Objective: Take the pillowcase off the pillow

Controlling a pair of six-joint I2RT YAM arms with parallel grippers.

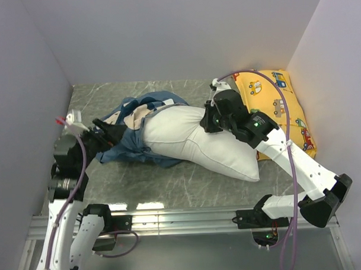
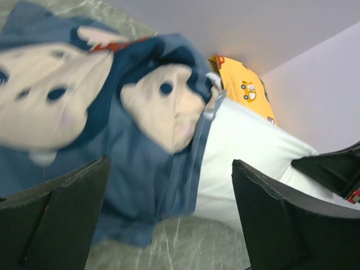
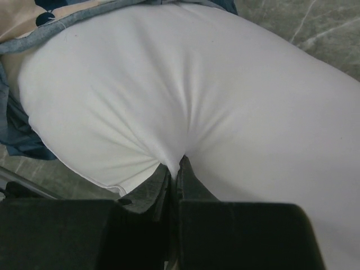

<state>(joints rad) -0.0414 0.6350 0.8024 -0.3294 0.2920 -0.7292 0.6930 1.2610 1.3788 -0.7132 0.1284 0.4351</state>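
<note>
1. Top external view, far left: left jaws at the left edge of the pillowcase [image 1: 132, 122], spread wide with nothing between them in the left wrist view; perhaps touching the cloth, hard to judge from above.
2. Left of centre above the grey marbled table [image 1: 170, 183]: blue pillowcase bunched and crumpled, pale mouse faces showing, gathered round only the left end of the pillow [image 1: 192, 143].
3. Centre: white pillow held up slantwise above the table, mostly bare, near corner pointing toward the right arm's base.
4. Right of centre: right jaws pressed shut on a pinched fold of the pillow's white cloth, creases fanning out from the pinch in the right wrist view.
5. Far right: yellow car-print cushion [image 1: 274, 102] against the right wall, partly hidden behind the right arm.
</note>
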